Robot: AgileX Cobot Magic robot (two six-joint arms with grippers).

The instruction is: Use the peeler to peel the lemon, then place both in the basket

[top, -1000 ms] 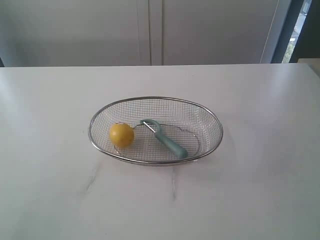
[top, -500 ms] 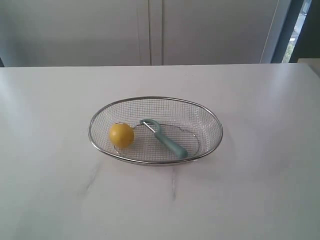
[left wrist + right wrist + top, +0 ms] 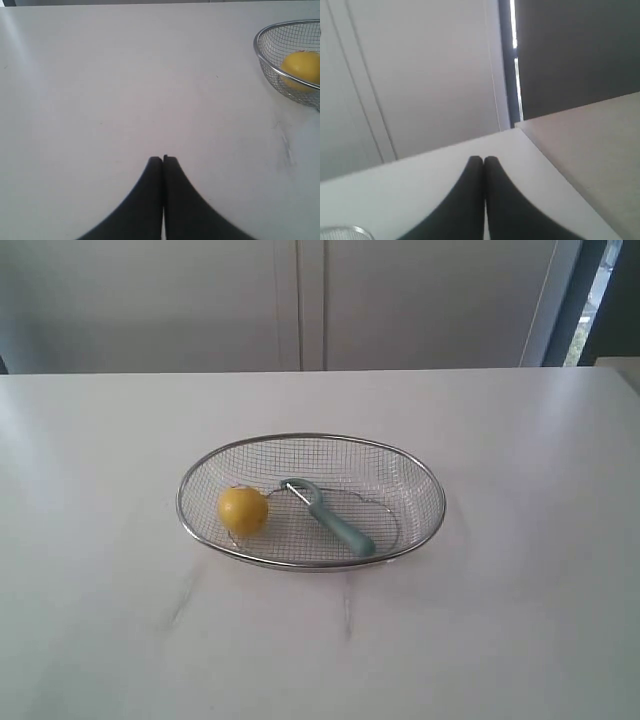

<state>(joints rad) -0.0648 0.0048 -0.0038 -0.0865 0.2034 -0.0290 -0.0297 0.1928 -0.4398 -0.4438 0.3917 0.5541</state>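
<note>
The wire-mesh basket (image 3: pixel 415 465) stands in the middle of the white table. Inside it the yellow lemon (image 3: pixel 243 510) lies at its left end, and the teal-handled peeler (image 3: pixel 341 527) lies beside it, looped head toward the lemon. Neither arm shows in the exterior view. In the left wrist view my left gripper (image 3: pixel 163 159) is shut and empty over bare table, well away from the basket (image 3: pixel 260 55) and the lemon (image 3: pixel 301 68). My right gripper (image 3: pixel 483 160) is also shut and empty, held high and pointing toward the table's far corner, with a sliver of the basket's rim (image 3: pixel 342 232) at the frame edge.
White cabinet doors (image 3: pixel 300 300) run behind the table. A dark window frame (image 3: pixel 575 300) stands at the back right. The table's right edge (image 3: pixel 555 170) borders a slightly higher beige surface (image 3: pixel 600 140).
</note>
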